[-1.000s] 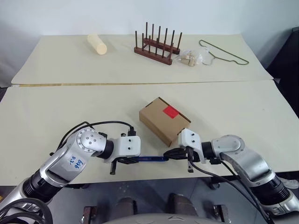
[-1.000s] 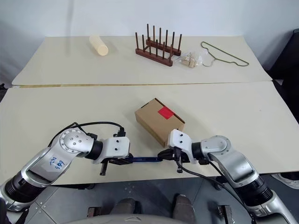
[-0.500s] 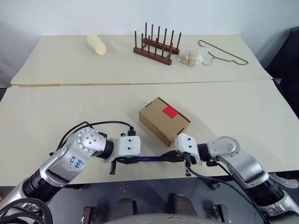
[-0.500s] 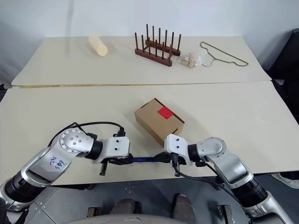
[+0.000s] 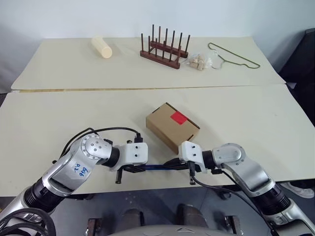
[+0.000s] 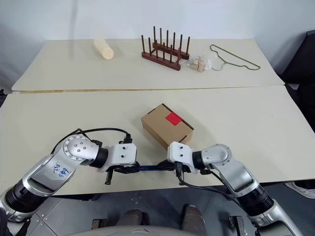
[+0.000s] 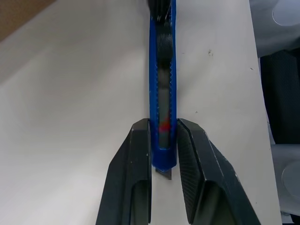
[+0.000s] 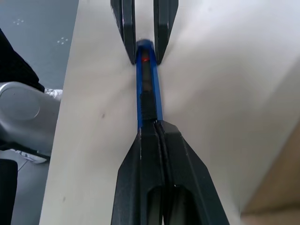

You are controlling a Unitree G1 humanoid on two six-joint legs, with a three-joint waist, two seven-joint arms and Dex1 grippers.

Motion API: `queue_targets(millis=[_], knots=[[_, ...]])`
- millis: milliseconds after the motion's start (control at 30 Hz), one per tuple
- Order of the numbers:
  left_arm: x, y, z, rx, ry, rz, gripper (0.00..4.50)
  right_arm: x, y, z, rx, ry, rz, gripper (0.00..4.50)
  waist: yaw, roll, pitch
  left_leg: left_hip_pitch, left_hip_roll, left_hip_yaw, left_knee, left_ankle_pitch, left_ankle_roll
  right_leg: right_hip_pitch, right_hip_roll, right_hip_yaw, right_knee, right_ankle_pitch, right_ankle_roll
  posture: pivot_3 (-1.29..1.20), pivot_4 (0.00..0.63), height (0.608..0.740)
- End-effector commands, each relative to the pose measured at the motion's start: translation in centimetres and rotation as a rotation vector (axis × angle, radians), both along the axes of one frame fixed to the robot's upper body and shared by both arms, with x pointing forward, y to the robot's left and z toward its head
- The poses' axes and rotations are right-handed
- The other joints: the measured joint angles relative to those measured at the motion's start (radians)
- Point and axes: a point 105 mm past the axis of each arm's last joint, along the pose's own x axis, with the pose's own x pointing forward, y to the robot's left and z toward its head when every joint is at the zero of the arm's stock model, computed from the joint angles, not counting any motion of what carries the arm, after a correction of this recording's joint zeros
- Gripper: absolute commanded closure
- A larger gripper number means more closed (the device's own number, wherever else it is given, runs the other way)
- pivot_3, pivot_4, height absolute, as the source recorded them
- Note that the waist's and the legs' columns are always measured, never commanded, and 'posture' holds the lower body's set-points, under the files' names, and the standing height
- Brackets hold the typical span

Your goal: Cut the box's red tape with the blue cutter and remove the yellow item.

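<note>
Near the front edge of the bench (image 5: pixel 44 123), the blue cutter (image 5: pixel 156 167) is held level between the two hands, just above the surface. Left hand (image 7: pixel 163 154): its two black fingers are clamped on either side of one end of the cutter, with a short metal tip showing just past the blue body between them. Right hand (image 8: pixel 153 129): fingers pressed together at the cutter's opposite end, on the dark slider part; whether they actually pinch it or merely meet over it cannot be settled from these views. The cutter's slotted body runs straight from one hand to the other, parallel to the bench edge. The box (image 5: pixel 172 126) sits just behind the cutter and right hand, on the bench, lid closed, turned at an angle to the edge. The red tape (image 5: pixel 179 117) lies intact on the top face near the far side of the lid. On the rear bench section, well apart from the work: a pale cylinder (image 5: pixel 102 46), a wooden peg rack (image 5: pixel 165 49), a small clear bag (image 5: pixel 198 61) and a wire hanger (image 5: pixel 231 54).
</note>
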Motion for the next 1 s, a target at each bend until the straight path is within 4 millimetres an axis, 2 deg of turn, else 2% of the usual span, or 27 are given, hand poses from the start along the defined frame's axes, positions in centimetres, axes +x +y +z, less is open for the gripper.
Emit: queue_targets(millis=[33,533,667,733,933,1000], knots=[[-0.3,-0.1,-0.6,0.009,0.029,0.000,4.06,-0.4,0.2,-2.0,-0.047,0.070,-0.013,4.45,0.000,0.000,0.000,0.000,0.000,0.000,0.000,0.000,0.000,0.000,0.000,0.000,0.000,0.000,0.000,0.00,0.150,0.740],[0.0,-0.5,-0.7,-0.003,0.024,0.003,4.06,-0.3,2.9,-2.9,-0.043,0.069,0.019,4.45,0.000,0.000,-0.004,0.002,0.000,0.000,0.000,0.000,0.000,0.001,0.000,0.001,0.002,0.000,0.000,0.00,0.150,0.740],[0.0,-0.6,-0.7,-0.002,0.023,0.000,4.06,-0.2,2.9,-2.8,-0.039,0.075,0.019,4.45,0.000,0.001,-0.005,0.002,0.000,0.000,0.000,0.000,0.000,0.002,0.000,0.001,0.001,0.000,0.000,0.00,0.150,0.740],[-0.1,-0.3,-0.6,0.001,0.018,0.004,4.06,0.0,2.0,-2.2,-0.019,0.076,0.005,4.45,0.000,0.002,-0.006,0.003,0.000,0.000,0.000,0.000,0.000,0.002,0.000,0.001,0.002,0.000,0.000,0.00,0.150,0.740],[-0.1,0.7,-0.5,-0.014,-0.078,-0.037,4.06,-1.5,-2.3,0.9,0.064,0.207,-0.031,4.45,0.001,0.002,-0.005,0.000,0.000,0.000,0.000,-0.001,0.001,0.001,0.000,0.000,-0.001,0.000,0.000,0.00,0.150,0.740],[0.2,0.5,0.1,-0.070,-0.199,-0.074,4.06,-2.6,-4.7,2.7,0.120,0.329,-0.072,4.10,0.001,0.003,-0.005,-0.001,0.000,0.000,0.000,-0.001,0.001,0.000,0.000,0.000,-0.001,0.000,0.000,0.00,0.150,0.740]])
